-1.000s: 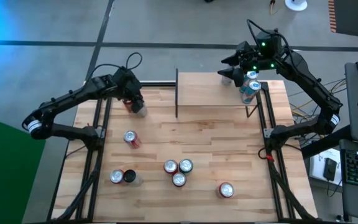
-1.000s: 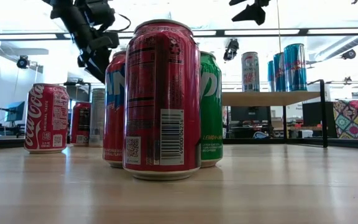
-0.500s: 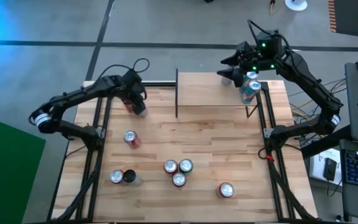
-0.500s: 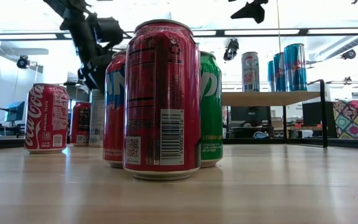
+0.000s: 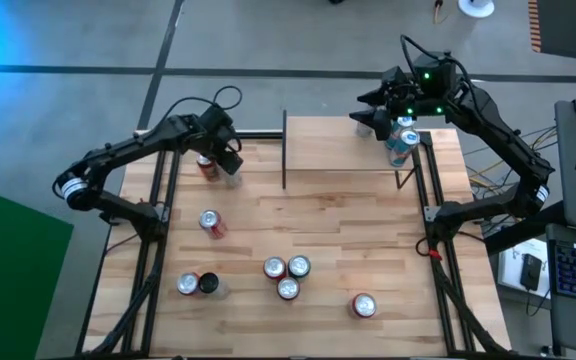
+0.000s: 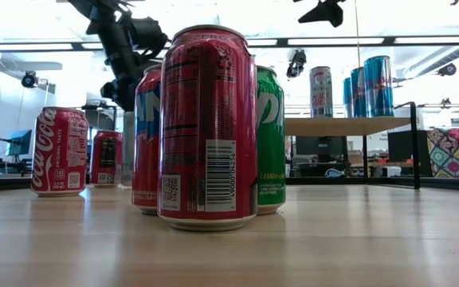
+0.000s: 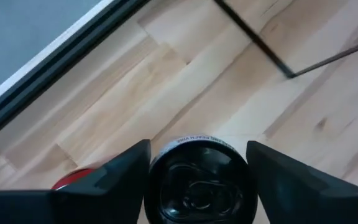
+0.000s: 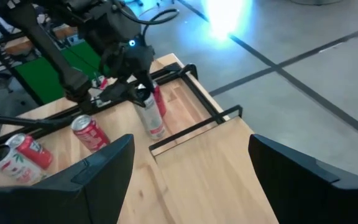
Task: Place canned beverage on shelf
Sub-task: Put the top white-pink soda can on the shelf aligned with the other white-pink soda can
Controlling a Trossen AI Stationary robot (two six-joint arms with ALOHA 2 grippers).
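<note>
Left gripper (image 5: 230, 165) is found at the far left of the table (image 5: 348, 230), its fingers (image 7: 107, 180) set either side of the top of an upright silver can (image 7: 197, 186); the fingers are still closing, so the can is not yet gripped, and it is seen standing on the tabletop beside a red can (image 5: 206, 167). Right gripper (image 5: 366, 120) is held above the shelf (image 5: 338, 145), fingers (image 8: 98, 171) spread wide with nothing between them. Three cans (image 6: 357, 89) are seen standing on the shelf toward its right end. Other cans remain on the table: a cluster of three (image 5: 287, 275) near the middle and singles toward the near edge
</note>
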